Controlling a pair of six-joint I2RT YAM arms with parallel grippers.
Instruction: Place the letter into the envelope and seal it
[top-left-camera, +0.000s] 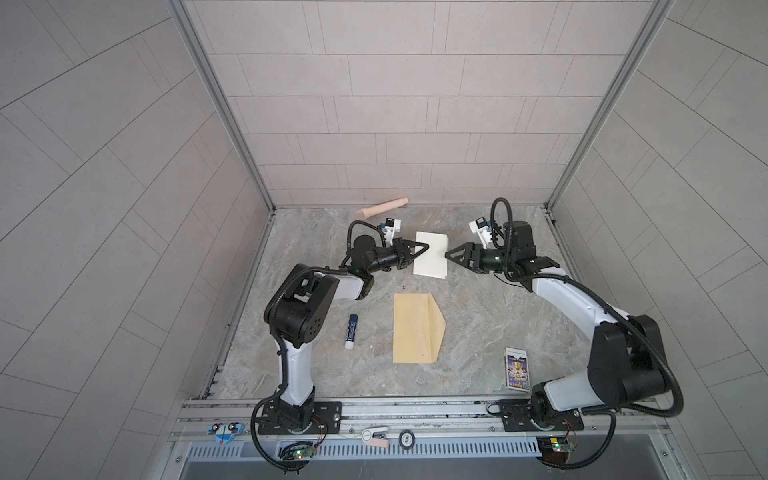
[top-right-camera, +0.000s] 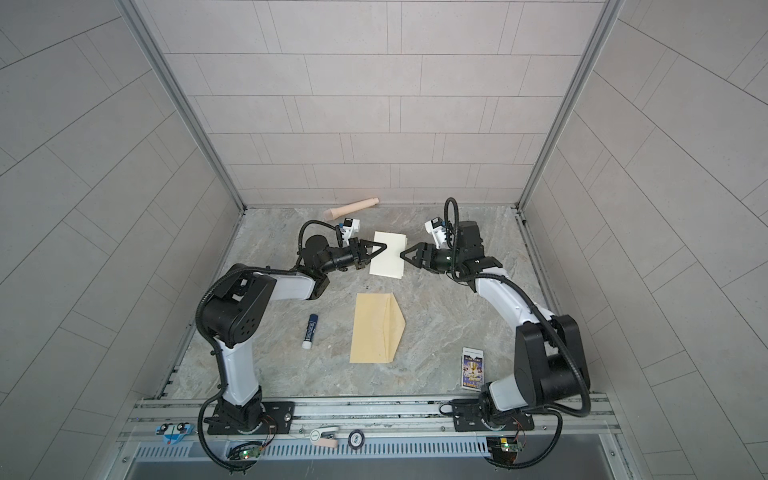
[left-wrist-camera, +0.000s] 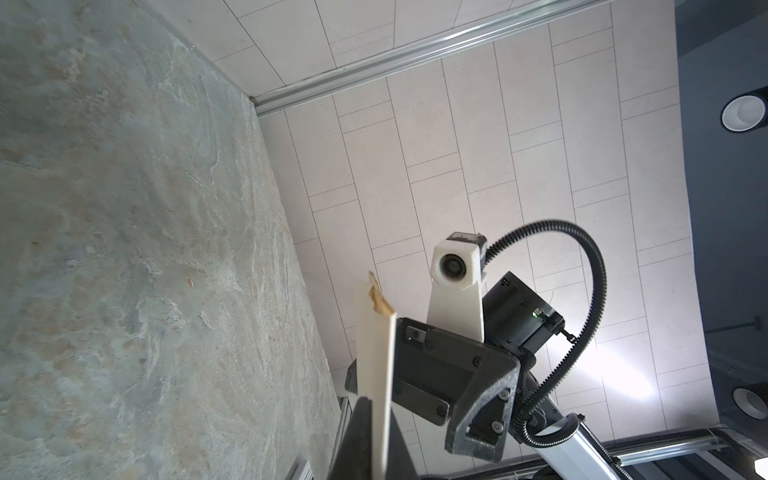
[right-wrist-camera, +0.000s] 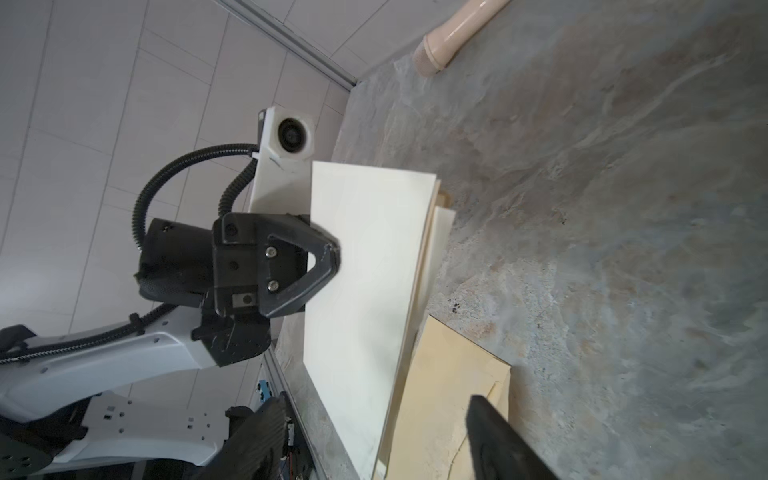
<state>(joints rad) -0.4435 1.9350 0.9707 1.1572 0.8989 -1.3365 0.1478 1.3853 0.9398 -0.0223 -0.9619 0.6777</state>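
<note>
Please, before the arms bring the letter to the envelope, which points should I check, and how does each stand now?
1. Left gripper grips the letter: ok, shut on one edge, with the sheet lifted.
2. Right gripper open: ok, jaws apart at the opposite edge.
3. Letter's folded layers together: not ok, they fan apart along one edge.
4. Envelope flap open: ok, it lies flat and points toward the right arm's side.
5. Envelope mouth gaping enough: cannot tell.
6. Glue stick clear of the envelope: ok, it lies apart on the left arm's side.
</note>
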